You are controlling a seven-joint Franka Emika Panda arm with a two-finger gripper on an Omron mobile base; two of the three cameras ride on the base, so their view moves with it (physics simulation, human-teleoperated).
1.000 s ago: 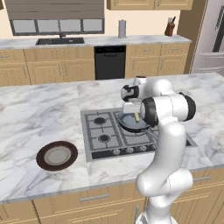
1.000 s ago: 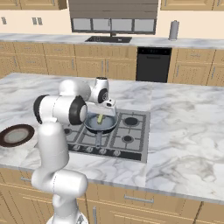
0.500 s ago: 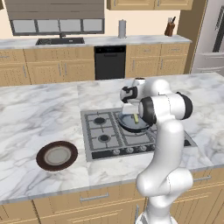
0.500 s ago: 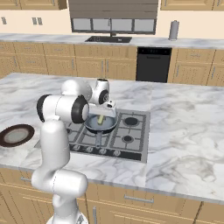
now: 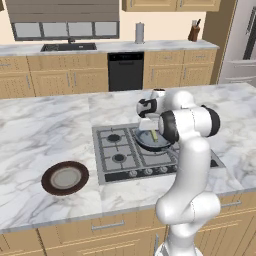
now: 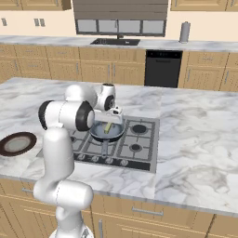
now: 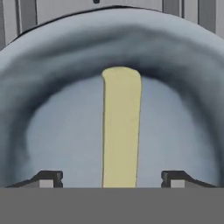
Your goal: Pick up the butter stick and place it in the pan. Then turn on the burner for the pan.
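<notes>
- Marble covers the island table point(image 5: 45, 135) in the left base view, with wooden cabinets and a sink along the back wall; a cooktop point(image 5: 125, 152) is set into it, and a dark brown plate point(image 5: 65, 178) lies close by to its left.
- On the cooktop the pan point(image 5: 150, 141) is seen with the butter stick point(image 5: 154, 135) inside, and the gripper point(image 5: 148, 120) hangs just above it.
- From the right base view the pan's handle point(image 6: 104, 148) is shown pointing towards the row of knobs point(image 6: 109, 161), a detail blocked by the arm from the other side.
- Looking down from the hand view, the stick point(image 7: 121, 127) is found lying on the pan floor point(image 7: 65, 131) between the two finger tips point(image 7: 49, 178), which stand wide apart and grip nothing.
- The placing step is judged done; the burner is not yet lit.
- A wrong knob could be turned, since several sit close together.
- The handle could be knocked on the way down to the knobs, shifting the pan off its burner.
</notes>
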